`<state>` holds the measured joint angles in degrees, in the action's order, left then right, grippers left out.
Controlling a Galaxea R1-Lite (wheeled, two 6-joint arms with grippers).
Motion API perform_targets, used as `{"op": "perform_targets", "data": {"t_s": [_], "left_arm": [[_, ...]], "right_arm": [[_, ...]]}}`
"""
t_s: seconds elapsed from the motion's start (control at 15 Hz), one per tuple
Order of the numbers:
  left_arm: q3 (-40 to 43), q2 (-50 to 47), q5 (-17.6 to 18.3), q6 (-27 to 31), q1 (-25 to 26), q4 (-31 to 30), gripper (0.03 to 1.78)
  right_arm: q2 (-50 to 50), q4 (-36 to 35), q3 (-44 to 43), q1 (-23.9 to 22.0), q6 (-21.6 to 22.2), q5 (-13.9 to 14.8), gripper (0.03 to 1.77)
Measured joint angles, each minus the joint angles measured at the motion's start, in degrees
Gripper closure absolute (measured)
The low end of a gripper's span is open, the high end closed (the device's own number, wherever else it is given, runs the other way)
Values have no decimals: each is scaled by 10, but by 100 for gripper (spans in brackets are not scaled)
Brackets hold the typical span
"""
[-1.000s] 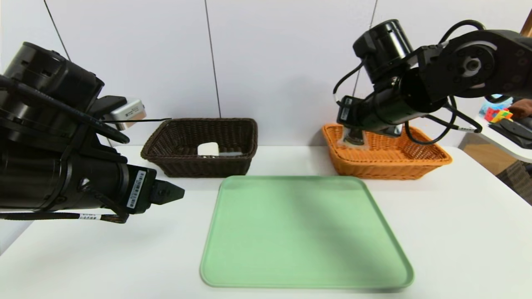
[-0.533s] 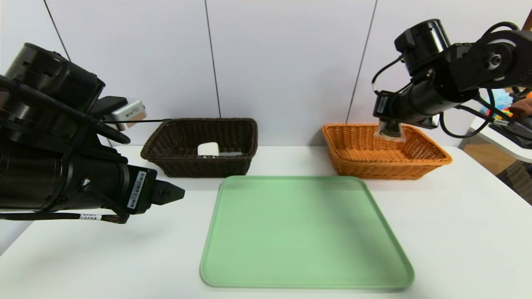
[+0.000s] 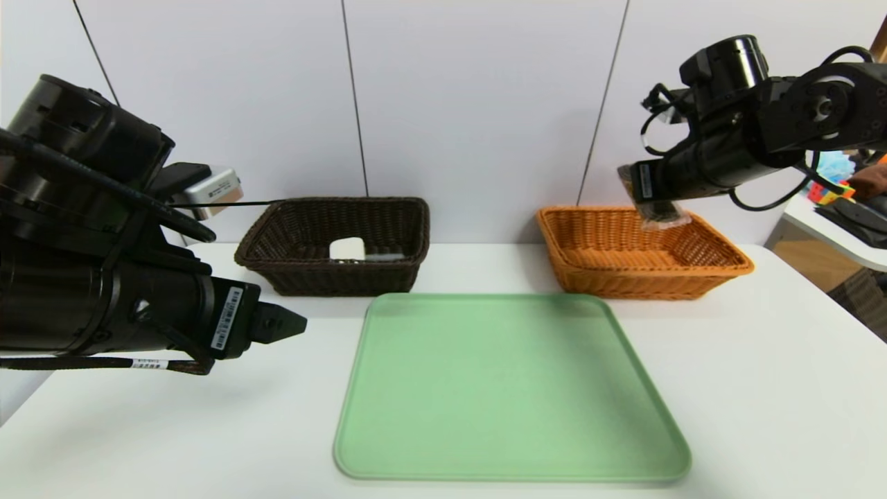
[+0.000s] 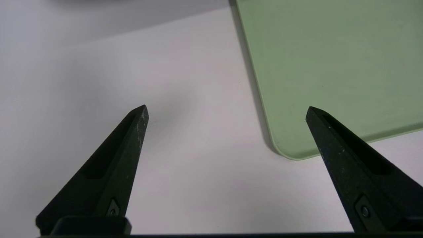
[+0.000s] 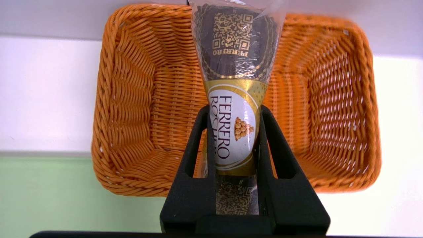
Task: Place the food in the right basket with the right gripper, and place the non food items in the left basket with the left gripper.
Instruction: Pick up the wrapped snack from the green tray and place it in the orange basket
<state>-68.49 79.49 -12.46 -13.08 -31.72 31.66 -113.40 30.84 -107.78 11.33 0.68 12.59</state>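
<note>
From my head camera, my right pincer (image 3: 658, 211) hangs above the far side of the right basket (image 3: 641, 258), clamped on the food (image 3: 664, 220), whose clear wrapper shows just below the black wrist. The orange-tan basket sits on the white worktop (image 3: 762, 360) behind the right far corner of the green tray (image 3: 509, 388). My left pincer (image 3: 291, 324) is parked low on the left, above the worktop and just left of the tray. The left basket (image 3: 336, 242), dark brown, stands behind the tray's left far corner; inside it lies the white soap-like bar (image 3: 347, 248), with a pale object just beside it that I cannot make out well.

From my left wrist camera, my left pincer (image 4: 227, 112) is spread wide with nothing between its two black fingers (image 4: 132, 132). Under it are bare worktop (image 4: 99, 82) and a rounded corner of the tray (image 4: 330, 66).

From my right wrist camera, my right pincer (image 5: 234, 114) squeezes the food (image 5: 233, 132) at its gold and white label, one finger (image 5: 198, 138) on each side. The dark part of the packet, printed with a gold code, sticks out beyond the fingertips. The right basket (image 5: 132, 115) lies directly beneath, its woven floor showing around the packet, which is off the weave. A strip of the tray (image 5: 49, 191) shows at one edge.
</note>
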Motion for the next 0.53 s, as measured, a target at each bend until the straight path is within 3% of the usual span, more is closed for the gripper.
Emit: {"op": "perform_targets", "data": {"t_s": [0.53], "left_arm": [[1,0,-1,-2,1,0,12]], "right_arm": [[-34,-8,-1,-25,-326,-64,144]]}}
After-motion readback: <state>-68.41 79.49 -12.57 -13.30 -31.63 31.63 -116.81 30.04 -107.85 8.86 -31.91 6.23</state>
